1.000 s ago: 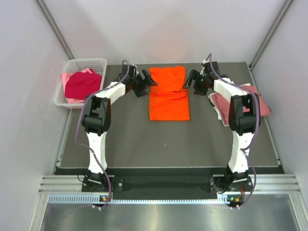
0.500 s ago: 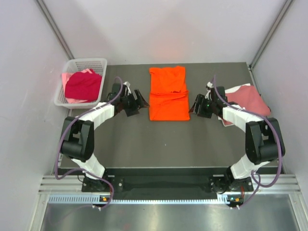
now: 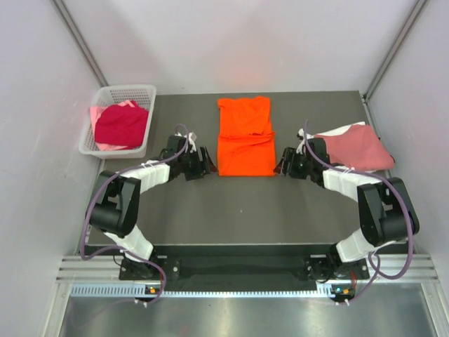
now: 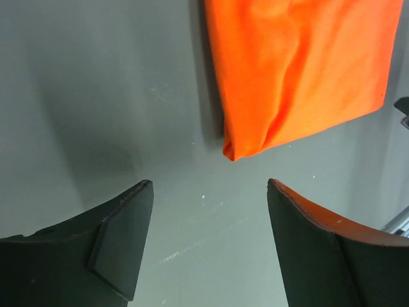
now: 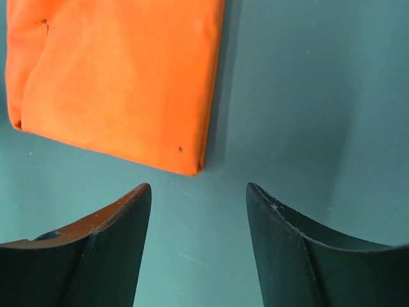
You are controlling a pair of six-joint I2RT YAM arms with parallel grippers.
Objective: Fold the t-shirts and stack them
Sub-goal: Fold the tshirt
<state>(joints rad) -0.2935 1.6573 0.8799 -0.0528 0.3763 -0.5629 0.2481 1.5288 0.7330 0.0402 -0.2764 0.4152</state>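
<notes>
A: One surface: orange t-shirt lies part-folded at centre. Left hand, right hand: fingers apart, empty, one before each near corner.
B: Risk: pinching only the top layer, or unevenly, skews the fold.

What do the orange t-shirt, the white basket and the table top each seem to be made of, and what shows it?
Orange t-shirt: soft matte cloth, perhaps cotton knit; it lies folded with soft creases and rounded edges.
White basket: probably moulded plastic; stiff lattice walls, even white finish.
Table top: hard, dark grey, matte, faintly scuffed; exact material unclear.
</notes>
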